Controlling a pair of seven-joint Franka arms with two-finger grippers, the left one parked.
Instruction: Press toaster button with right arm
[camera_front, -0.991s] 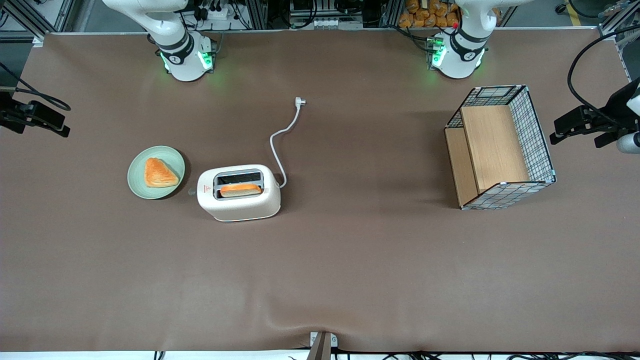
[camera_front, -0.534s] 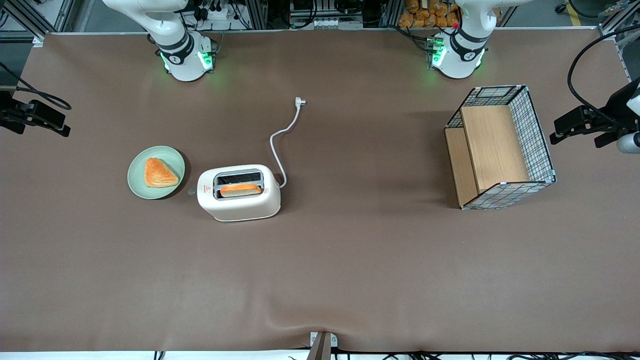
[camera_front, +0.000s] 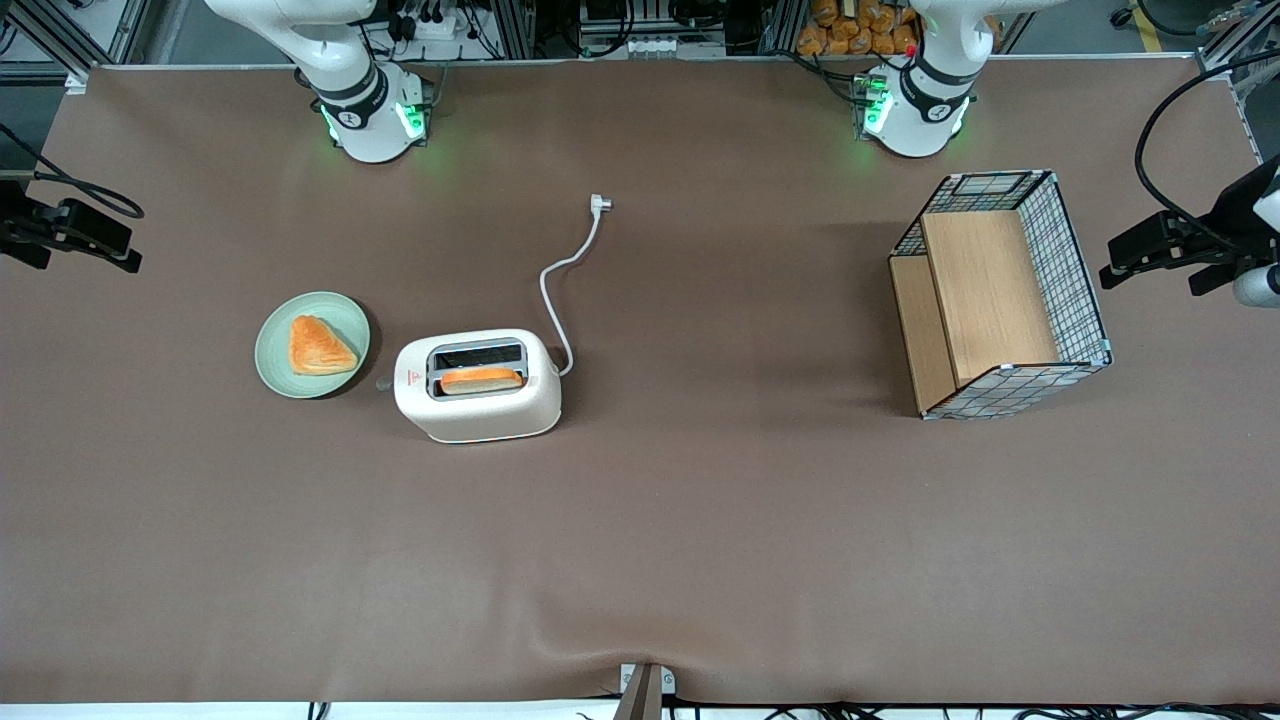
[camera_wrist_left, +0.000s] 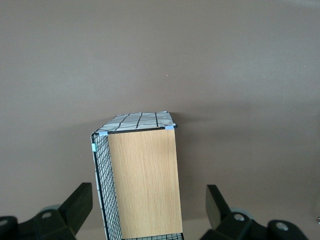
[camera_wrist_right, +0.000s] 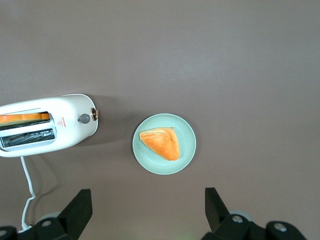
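The cream-white toaster (camera_front: 478, 385) (camera_wrist_right: 46, 125) stands on the brown table with a slice of toast (camera_front: 481, 379) in the slot nearer the front camera. Its small grey toaster button (camera_front: 383, 382) (camera_wrist_right: 84, 118) juts from the short end by the red triangle sticker, facing the plate. The right arm's gripper (camera_front: 110, 250) (camera_wrist_right: 148, 202) hangs high above the table toward the working arm's end, well apart from the toaster. It is open, with nothing between the fingers (camera_wrist_right: 80, 207).
A green plate (camera_front: 283, 372) (camera_wrist_right: 186, 155) holding a triangular pastry (camera_front: 318, 346) lies beside the button end. The toaster's white cord and plug (camera_front: 599, 204) trail toward the arm bases. A wire-and-wood basket (camera_front: 1000, 295) lies toward the parked arm's end.
The right arm's gripper has stayed still at the table's edge. The toaster, plate and basket have not moved.
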